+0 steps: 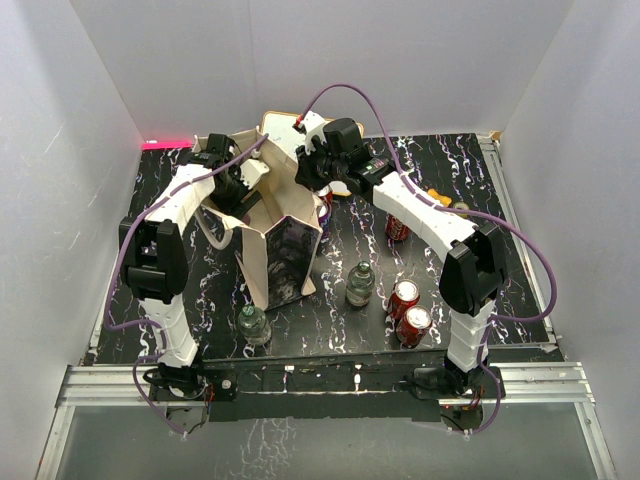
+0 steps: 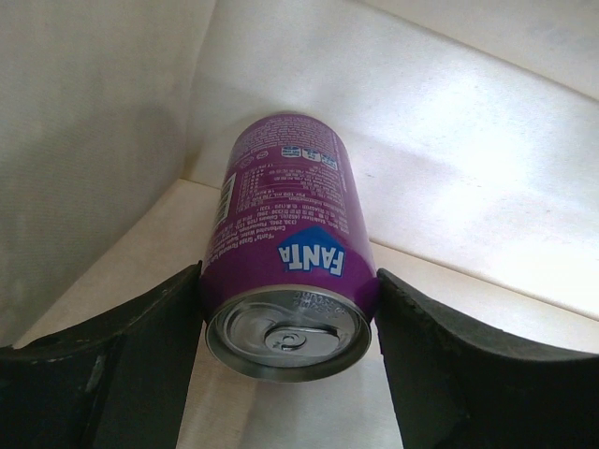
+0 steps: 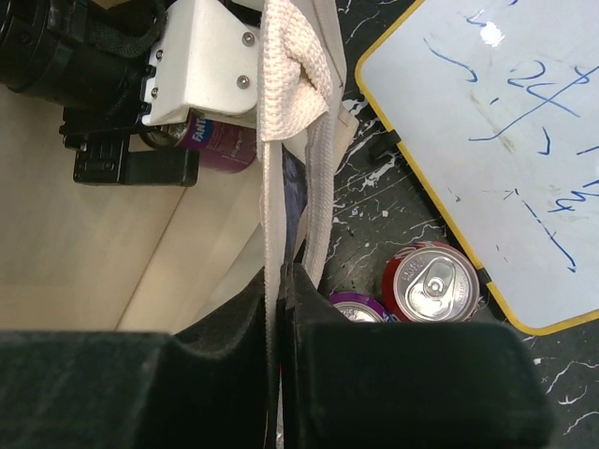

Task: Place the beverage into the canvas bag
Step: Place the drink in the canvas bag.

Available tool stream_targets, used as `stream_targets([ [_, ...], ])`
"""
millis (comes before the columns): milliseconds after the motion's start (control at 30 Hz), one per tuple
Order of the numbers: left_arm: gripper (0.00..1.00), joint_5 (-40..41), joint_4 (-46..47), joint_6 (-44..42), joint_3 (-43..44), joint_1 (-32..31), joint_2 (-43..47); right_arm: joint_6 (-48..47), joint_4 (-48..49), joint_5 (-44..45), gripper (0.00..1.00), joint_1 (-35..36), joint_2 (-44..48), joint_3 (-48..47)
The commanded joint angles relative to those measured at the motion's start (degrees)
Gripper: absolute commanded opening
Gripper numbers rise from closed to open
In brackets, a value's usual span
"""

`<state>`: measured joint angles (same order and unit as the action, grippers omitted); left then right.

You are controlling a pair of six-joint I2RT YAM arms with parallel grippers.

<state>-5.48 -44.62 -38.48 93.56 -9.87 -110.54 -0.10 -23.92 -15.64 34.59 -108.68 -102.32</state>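
Sunk in the canvas bag [image 1: 255,265], the left tool [image 2: 288,273] is seen flanking the Fanta can [image 2: 285,215], grip not determinable; the bag's right rim is pinched by the right tool [image 3: 281,281].

Table [image 1: 500,290]: black top with white marbling, metal rail along the near edge. All positions are referenced to the canvas bag [image 1: 285,250], which stands upright on the left-centre of the top.

- Green bottle A [image 1: 252,322]: upright, near the bag's near-left corner.
- Green bottle B [image 1: 359,284]: upright, just right of the bag's near side.
- Red can pair [image 1: 409,308]: upright, close together, further right than bottle B.
- Third red can [image 1: 397,228]: right of the bag, partly hidden by an arm.
- Whiteboard [image 3: 487,140]: yellow-framed, blue scribbles, leaning against the back wall behind the bag.
- Fourth red can [image 3: 432,285] and purple can [image 3: 356,309]: between bag and whiteboard.
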Motion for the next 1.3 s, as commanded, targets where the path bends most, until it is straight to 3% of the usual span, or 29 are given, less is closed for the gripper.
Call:
stream_targets([
  [0, 0.79, -3.06, -7.49, 5.41, 1.82, 1.29, 2.52, -1.27, -0.16, -2.20, 0.08, -0.49, 0.03, -2.56],
  [433, 0.96, -4.44, -4.47, 8.63, 4.98, 1.43, 6.25, -0.66, 0.62, -3.74, 0.08, -0.50, -2.11, -3.74],
  [1267, 0.95, -12.97, 0.06, 6.55, 10.69, 1.44, 9.32, -0.98, -0.47, -4.04, 0.08, -0.43, -4.38, -7.48],
])
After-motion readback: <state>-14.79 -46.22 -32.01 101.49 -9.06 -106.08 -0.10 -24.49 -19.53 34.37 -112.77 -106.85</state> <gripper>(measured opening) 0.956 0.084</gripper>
